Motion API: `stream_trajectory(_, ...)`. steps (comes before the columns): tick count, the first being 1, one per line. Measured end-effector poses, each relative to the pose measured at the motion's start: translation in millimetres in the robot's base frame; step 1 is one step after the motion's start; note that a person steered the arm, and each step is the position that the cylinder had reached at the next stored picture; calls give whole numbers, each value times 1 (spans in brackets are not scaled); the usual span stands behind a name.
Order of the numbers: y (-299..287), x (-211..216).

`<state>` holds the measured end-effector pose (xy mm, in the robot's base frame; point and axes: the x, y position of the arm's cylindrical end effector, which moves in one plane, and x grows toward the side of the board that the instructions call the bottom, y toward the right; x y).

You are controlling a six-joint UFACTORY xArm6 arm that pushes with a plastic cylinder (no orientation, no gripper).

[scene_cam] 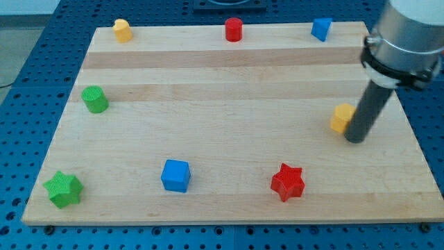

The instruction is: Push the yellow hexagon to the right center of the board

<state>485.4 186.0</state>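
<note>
The yellow hexagon [341,117] already sits close to the right edge of the tabletop [229,139], about midway between the far and near edges, so I judge the task almost finished, or finished; at most a small nudge to the right remains. My tip [355,138] rests on the wood just right of the hexagon and slightly nearer, touching it or very nearly so (the rod covers the block's right side, so contact cannot be confirmed). The tool is a plain rod with nothing that opens or closes, so it clamps on nothing. The hexagon looks like a small orange-yellow block, upright, with flat faceted sides and a lighter top. The other blocks lie well apart from it: the blue block [320,28] at the far right and the red star [288,182] nearer and to the left.
</note>
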Motion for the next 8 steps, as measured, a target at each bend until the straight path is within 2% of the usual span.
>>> stream_trajectory(2, -16, -38)
stream_trajectory(4, -92, -49)
stream_trajectory(6, 6, -64)
stream_trajectory(7, 11, -63)
stream_trajectory(8, -12, -27)
